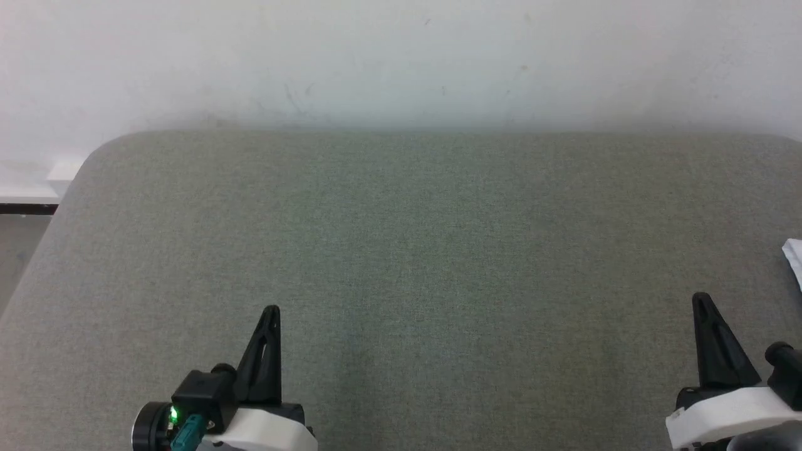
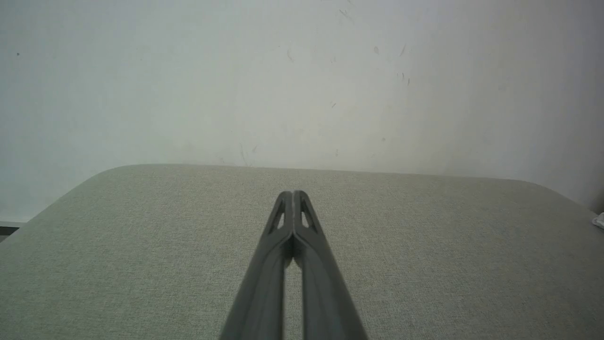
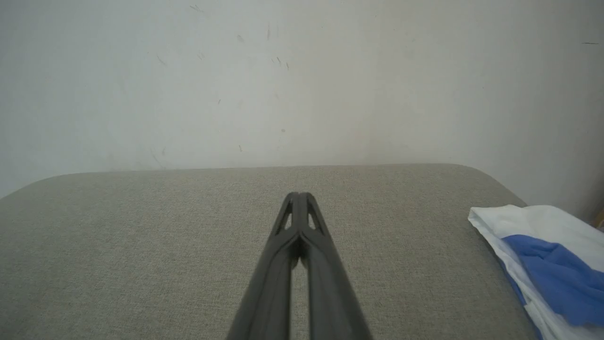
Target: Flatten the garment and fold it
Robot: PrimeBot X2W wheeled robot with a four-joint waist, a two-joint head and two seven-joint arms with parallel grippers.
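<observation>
Though apart, garment (image 3: 547, 264) beside right claw (image 3: 298, 194)

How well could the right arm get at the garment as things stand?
Probably yes: the garment lies on the table to the right of the right gripper, nothing between them. The gripper is shut and must open first.

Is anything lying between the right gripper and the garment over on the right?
Nothing visible. Only bare grey table lies between the shut right gripper and the crumpled garment at the table's right edge.
</observation>
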